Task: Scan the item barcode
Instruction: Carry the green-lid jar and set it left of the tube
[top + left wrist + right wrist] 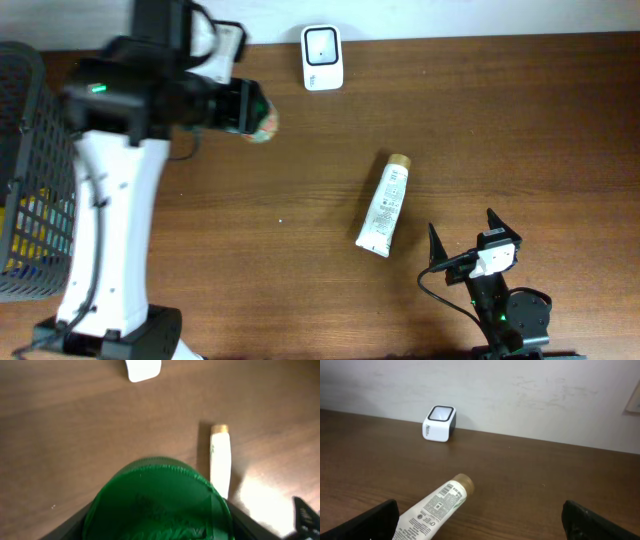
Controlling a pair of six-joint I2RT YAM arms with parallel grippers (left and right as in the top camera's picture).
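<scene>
Step in hand: carrying the item over to set it down on the table.

- The left claw [246, 106] is grasping a round container with a dark green ribbed top [157, 502], clenched on its sides and holding it above the brown wooden table [520, 120].
- The container is hanging near the small white box-shaped scanner with a dark window [322, 58], off to one side of it and not over the window.
- The right claw [461, 221] is sitting released, jaws wide, grasping nothing, near the white squeeze tube with a tan cap [383, 206] lying flat on the table.
- The dark wire basket [22, 170] is standing at the table's left edge.

Barcode position: not visible in any view.

Next move, as judged: lowering the container to the table, then letting it go.
</scene>
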